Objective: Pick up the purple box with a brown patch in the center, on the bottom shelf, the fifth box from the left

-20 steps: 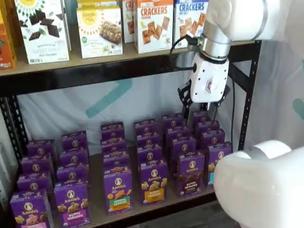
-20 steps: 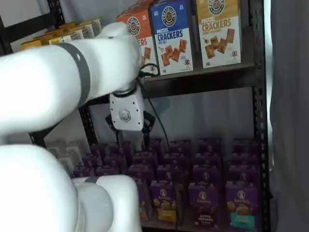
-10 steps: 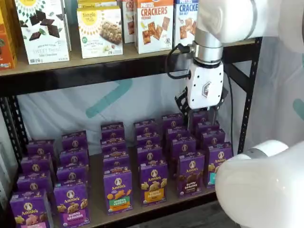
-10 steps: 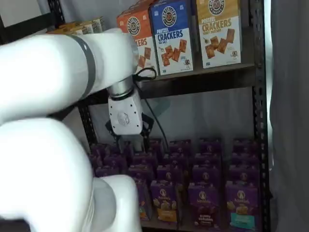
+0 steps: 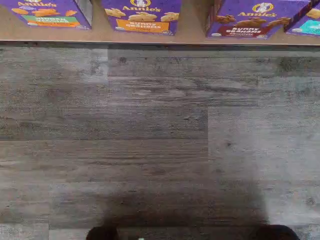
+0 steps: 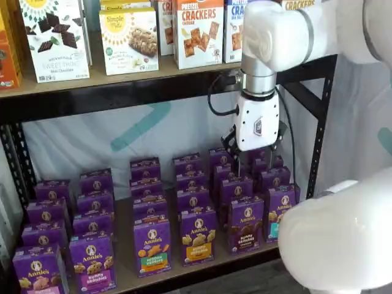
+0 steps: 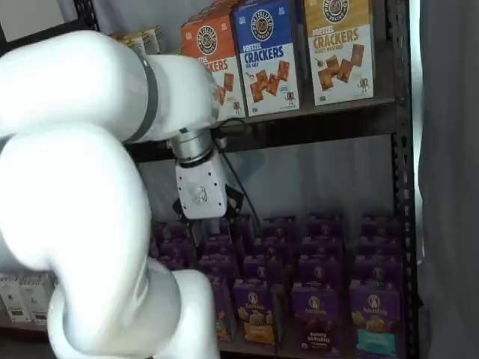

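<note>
- Nothing of the pick is done yet: the purple box with the brown "Bunny Grahams" band stands upright and untouched at the front edge of the bottom shelf, heading its own row of purple cartons.
- Its neighbours at that front edge are a purple carton with an orange-yellow band on one side and a purple carton with a teal patch on the other, both just beside it.
- One arm is at work; its gripper hangs out in front of the shelf, well clear of the target's front face.
- Fingers show too dark and bunched against the cartons to make out a gap, but the jaws read as released at their widest, and no box is between them.
- Wrist view looks mostly at grey plank floor, with the target only at the shelf's front edge.
- Left to do, as a judgement: bring the jaws forward and down to the box, close on it, and lift it off the shelf.
</note>
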